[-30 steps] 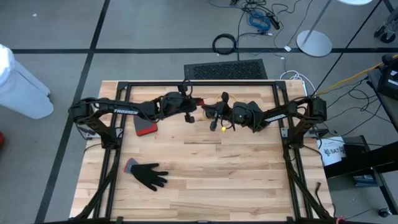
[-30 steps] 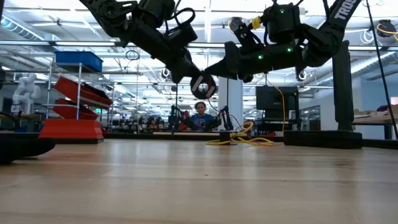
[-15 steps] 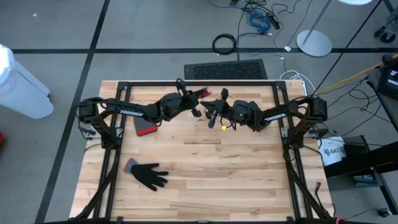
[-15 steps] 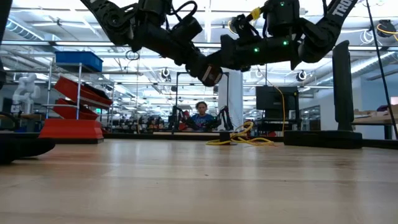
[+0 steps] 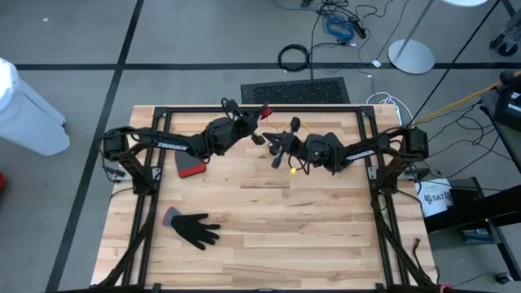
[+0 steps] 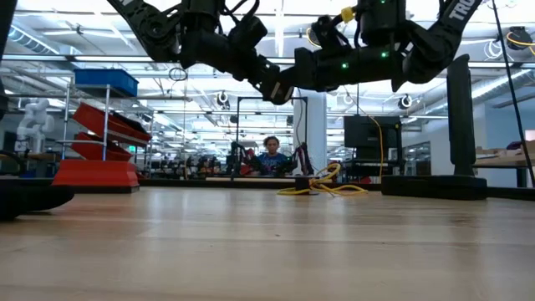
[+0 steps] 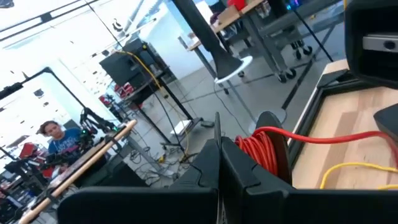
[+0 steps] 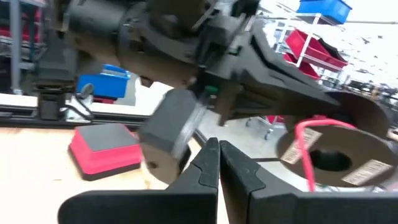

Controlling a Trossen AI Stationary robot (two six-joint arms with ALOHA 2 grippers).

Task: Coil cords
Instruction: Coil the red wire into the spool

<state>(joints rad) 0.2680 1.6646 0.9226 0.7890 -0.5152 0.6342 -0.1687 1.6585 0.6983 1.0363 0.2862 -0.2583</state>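
A yellow cord (image 6: 324, 186) lies in a loose pile on the wooden table's far part. Both grippers hover level above the table's far middle, tips close together. My left gripper (image 5: 259, 135) (image 7: 217, 168) is shut on the rim of the red cord's spool. My right gripper (image 5: 275, 151) (image 8: 217, 158) is shut too, empty, facing the left arm. The yellow cord lies below them, untouched.
A spool of red cord (image 7: 264, 149) (image 8: 329, 155) is held in the air at my left gripper's tip. A red and black block (image 5: 190, 167) lies at the left, a black glove (image 5: 194, 228) toward the near left. A person sits in the room beyond (image 6: 270, 155).
My left gripper has tipped up from slanting down to level, its tip rising and swinging toward the table's far edge, close by the right gripper's tip. Both grippers have stayed shut. The yellow cord has not moved.
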